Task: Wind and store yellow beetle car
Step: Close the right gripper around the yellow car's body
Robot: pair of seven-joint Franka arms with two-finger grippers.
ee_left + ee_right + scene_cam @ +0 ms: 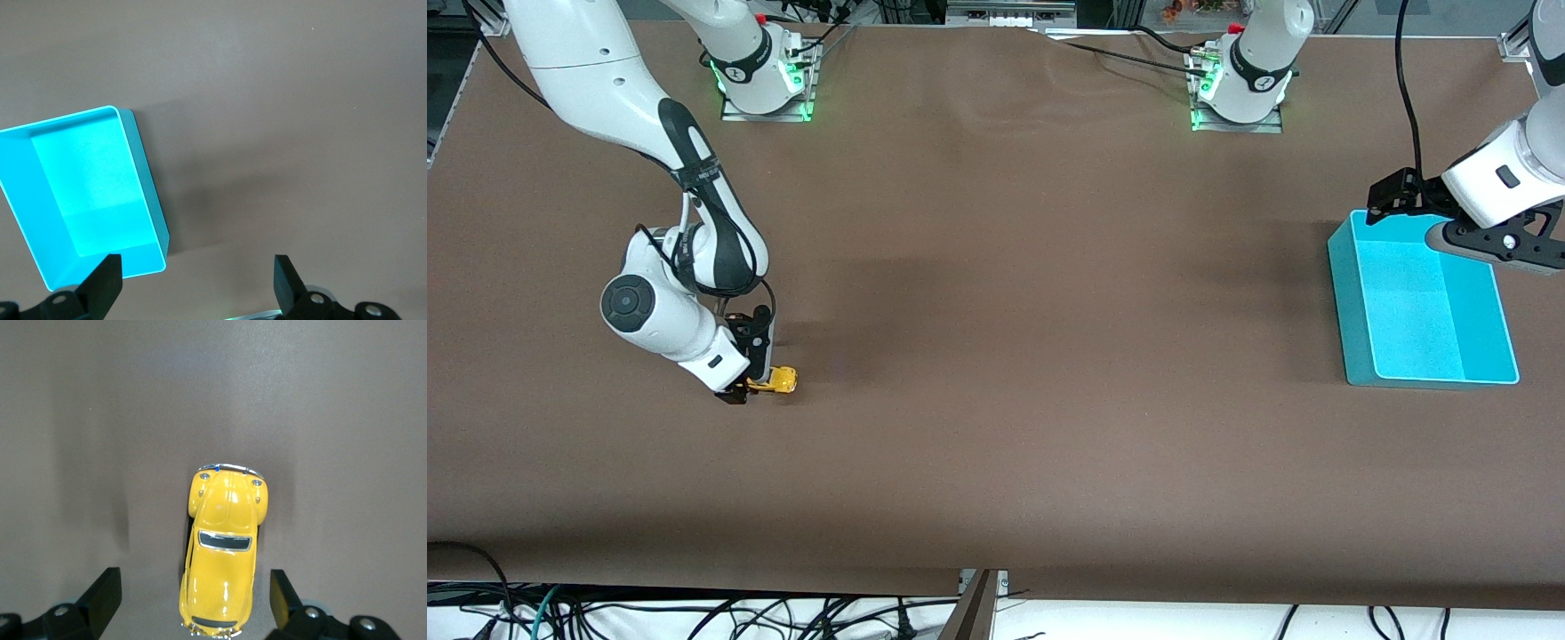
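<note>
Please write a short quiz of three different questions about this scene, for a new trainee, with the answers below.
1. True or false: the yellow beetle car already lies in the cyan bin.
2. Which gripper is at the car? A) the left gripper B) the right gripper C) neither
3. Fill in: the left gripper hangs with its fingers ____ over the bin's end.

Key
1. False. The car stands on the brown table toward the right arm's end, and the bin holds nothing.
2. B. The right gripper is low at the car, with open fingers on either side of it and not touching it.
3. Open.
</note>
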